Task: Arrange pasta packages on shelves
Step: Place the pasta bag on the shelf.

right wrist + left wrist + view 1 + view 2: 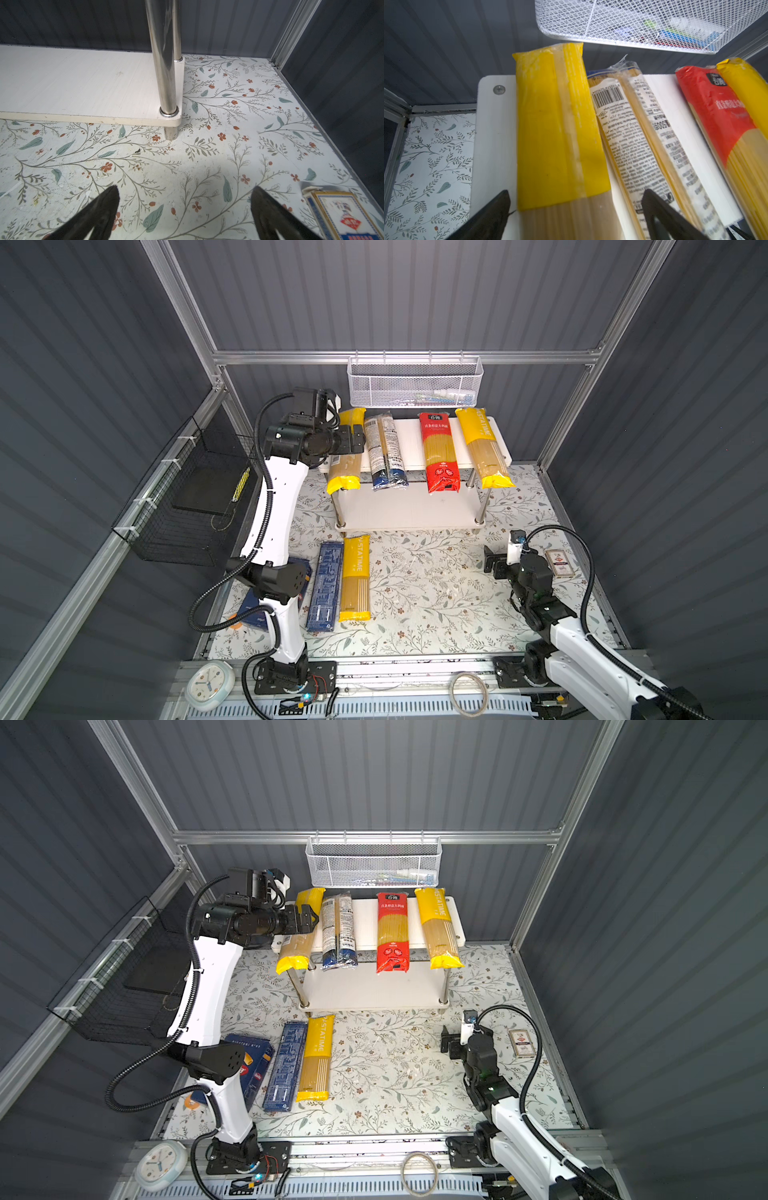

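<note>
The shelves (409, 448) carry four pasta packages across the top board: a yellow bag (556, 128), a grey-and-dark-blue bag (384, 452), a red bag (439, 452) and another yellow bag (484, 448). My left gripper (576, 193) is open astride the left yellow bag, its fingers clear of the bag. The lower board (83, 83) is bare. On the mat lie a third yellow bag (354, 578), a narrow blue box (325, 587) and a wide blue box (255, 1065), partly hidden by my left arm. My right gripper (185, 189) hangs open over the mat, holding nothing.
A white mesh basket (415, 383) hangs on the back rail just above the shelves. A black wire basket (191, 497) is fixed to the left wall. A small red-and-white card box (560, 563) lies beside my right gripper. A clock (209, 682) sits at the front.
</note>
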`<state>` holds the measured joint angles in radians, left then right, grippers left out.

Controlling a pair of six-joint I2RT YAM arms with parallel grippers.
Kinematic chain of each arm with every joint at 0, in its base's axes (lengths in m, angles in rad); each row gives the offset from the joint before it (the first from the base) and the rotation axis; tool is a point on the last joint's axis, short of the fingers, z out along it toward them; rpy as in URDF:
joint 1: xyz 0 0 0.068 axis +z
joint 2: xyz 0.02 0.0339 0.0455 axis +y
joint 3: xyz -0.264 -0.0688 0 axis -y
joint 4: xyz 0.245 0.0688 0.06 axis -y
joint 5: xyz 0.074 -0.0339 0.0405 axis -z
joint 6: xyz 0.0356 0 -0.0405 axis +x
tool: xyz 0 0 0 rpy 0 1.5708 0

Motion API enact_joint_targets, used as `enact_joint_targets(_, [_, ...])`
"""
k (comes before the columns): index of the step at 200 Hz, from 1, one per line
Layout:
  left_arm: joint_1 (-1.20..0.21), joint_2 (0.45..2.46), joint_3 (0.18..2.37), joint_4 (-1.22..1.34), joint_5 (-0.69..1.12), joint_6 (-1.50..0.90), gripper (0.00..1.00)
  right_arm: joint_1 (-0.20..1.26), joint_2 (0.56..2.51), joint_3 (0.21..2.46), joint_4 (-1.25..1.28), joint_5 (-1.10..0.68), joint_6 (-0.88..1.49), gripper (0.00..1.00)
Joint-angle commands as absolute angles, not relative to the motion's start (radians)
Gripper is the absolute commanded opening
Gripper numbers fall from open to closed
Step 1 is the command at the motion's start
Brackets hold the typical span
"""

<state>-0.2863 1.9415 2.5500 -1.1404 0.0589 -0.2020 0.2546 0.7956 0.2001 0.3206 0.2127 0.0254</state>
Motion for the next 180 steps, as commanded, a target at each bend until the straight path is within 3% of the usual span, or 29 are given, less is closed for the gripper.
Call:
enact_joint_targets(1, [-0.281,1.904,2.583,-1.181,0.008,-0.168,1.00,0.250,0.798,0.227,0.318,0.221,0.034,0.99])
enact_joint_targets(48, [-0.282,1.830,2.502,-1.204,0.029,-0.178,1.00,0.250,0.799,0.229,0.318,0.221,0.034,0.99])
enact_joint_targets(113, [-0.282,1.578,2.160,-1.194,0.009,-0.222,1.00,0.250,0.799,0.230,0.314,0.217,0.033,0.99])
enact_joint_targets(180, [-0.282,1.488,1.998,-1.138,0.148,-0.267,1.00,0.250,0.806,0.232,0.314,0.215,0.032,0.99])
